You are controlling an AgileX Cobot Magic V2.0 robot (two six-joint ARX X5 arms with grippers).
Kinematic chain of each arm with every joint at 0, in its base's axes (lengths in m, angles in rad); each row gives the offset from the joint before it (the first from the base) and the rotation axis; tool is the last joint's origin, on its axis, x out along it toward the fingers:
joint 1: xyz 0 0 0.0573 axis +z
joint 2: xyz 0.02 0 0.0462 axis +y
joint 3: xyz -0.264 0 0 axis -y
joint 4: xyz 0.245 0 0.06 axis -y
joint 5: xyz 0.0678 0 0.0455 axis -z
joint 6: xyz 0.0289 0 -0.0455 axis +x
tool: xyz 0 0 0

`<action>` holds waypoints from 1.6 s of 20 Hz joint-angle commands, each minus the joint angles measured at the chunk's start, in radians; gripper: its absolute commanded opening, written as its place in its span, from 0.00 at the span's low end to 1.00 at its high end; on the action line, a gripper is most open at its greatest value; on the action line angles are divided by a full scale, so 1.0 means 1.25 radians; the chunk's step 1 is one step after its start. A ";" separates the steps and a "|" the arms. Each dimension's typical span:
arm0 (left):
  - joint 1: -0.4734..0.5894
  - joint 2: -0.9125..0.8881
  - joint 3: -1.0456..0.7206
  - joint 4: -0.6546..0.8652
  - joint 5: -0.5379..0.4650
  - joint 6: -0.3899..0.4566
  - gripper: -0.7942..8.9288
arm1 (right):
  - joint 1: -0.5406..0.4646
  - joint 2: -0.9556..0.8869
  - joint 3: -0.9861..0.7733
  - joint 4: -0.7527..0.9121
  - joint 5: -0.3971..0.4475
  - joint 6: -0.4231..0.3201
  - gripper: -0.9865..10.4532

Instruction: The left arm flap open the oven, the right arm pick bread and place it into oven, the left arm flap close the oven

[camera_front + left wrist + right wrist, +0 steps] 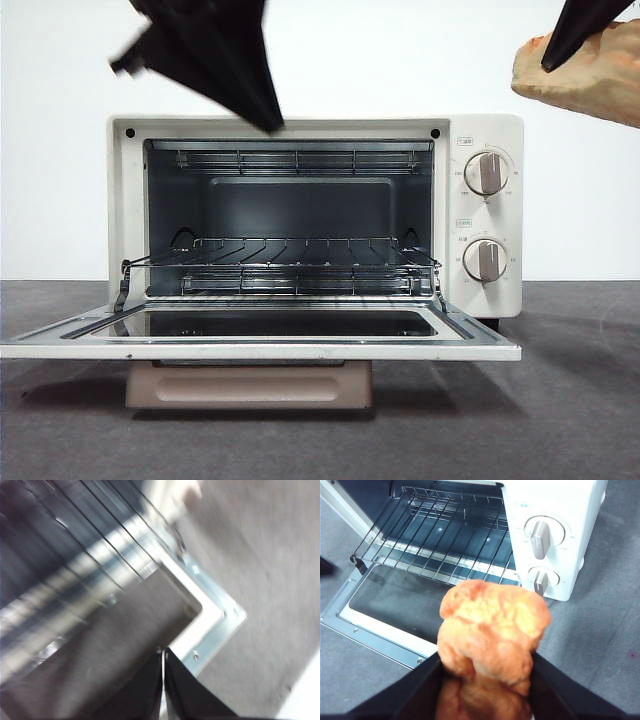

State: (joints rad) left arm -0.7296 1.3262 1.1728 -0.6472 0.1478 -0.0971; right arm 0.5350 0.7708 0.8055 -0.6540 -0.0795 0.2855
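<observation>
Oven (486,130) seemingly bare inside; right pincer (485,680) grips bread (492,630).

Cream-white oven (480,130) (beige knobs (486,173)), golden-orange bread (492,635) — grey table (560,400)

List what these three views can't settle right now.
- Bread, front view: cut off by the right edge; the right tool covers part.
- Bread's lower end, right wrist view: hidden between the tool's jaws.
- Knob markings: too small to read.
- Left wrist view: motion blur smears the oven door and rack.
- Left tool: arm cropped at the top.
</observation>
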 commanded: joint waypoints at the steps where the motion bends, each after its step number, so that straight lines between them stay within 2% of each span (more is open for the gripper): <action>1: 0.022 -0.049 -0.010 0.009 -0.003 -0.009 0.10 | 0.005 0.010 0.016 0.011 -0.017 0.005 0.28; 8: 0.176 -0.311 -0.233 0.009 -0.001 -0.026 0.10 | 0.009 0.082 0.016 0.070 -0.086 0.025 0.28; 12: 0.255 -0.456 -0.327 -0.011 0.030 -0.036 0.10 | 0.053 0.143 0.016 0.128 -0.104 0.055 0.28; 17: 0.280 -0.554 -0.351 -0.117 0.032 -0.034 0.10 | 0.120 0.256 0.020 0.246 -0.105 0.110 0.28; 21: 0.280 -0.586 -0.351 -0.124 0.032 -0.034 0.10 | 0.142 0.392 0.070 0.312 -0.101 0.148 0.28; 24: 0.280 -0.587 -0.351 -0.126 0.032 -0.033 0.10 | 0.143 0.494 0.133 0.350 -0.070 0.166 0.28; 28: 0.280 -0.587 -0.351 -0.129 0.032 -0.027 0.10 | 0.143 0.605 0.198 0.392 0.030 0.173 0.28; 32: 0.280 -0.587 -0.351 -0.130 0.032 -0.019 0.10 | 0.142 0.669 0.209 0.478 0.121 0.210 0.28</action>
State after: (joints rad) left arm -0.3771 0.5880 0.7300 -0.8143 0.1852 -0.1299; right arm 0.7052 1.5921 1.0447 -0.0666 0.0654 0.5274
